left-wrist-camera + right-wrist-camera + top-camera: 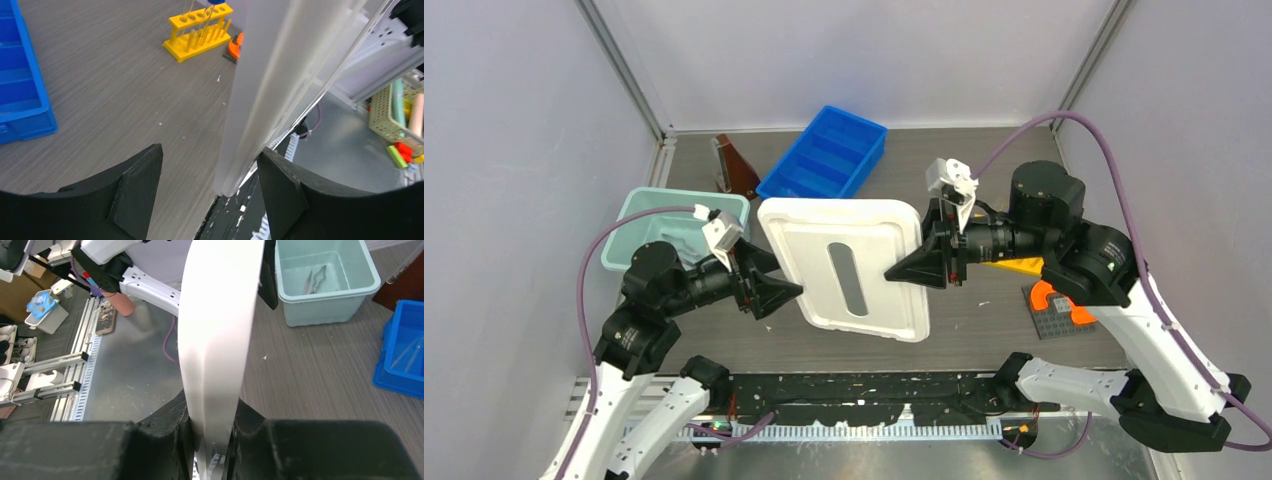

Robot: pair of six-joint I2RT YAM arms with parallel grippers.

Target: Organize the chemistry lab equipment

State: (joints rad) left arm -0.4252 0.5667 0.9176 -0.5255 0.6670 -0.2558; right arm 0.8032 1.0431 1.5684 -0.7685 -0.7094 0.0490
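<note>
Step in hand: probably a second grip on the white lid, so that both arms carry it or it passes across.
Lid position: lifted off the table between the arms, tilted, its broad face up toward the overhead camera.
Right gripper: fingers clenched on the lid's right edge, carrying it alone.
Left gripper: fingers spread wide, astride the lid's left edge without squeezing; the edge sits nearer one finger.
Doing it well: centre the edge between the left fingers, push deeper onto the rim, then close squarely. The right should hold firm until then, since a one-sided pinch may let the lid swing.
Arm pose: both forearms reach inward, roughly level, wrists facing each other across the lid.
Nearby: tongs lie in the teal bin; the yellow rack stands on the table beyond the lid.
</note>
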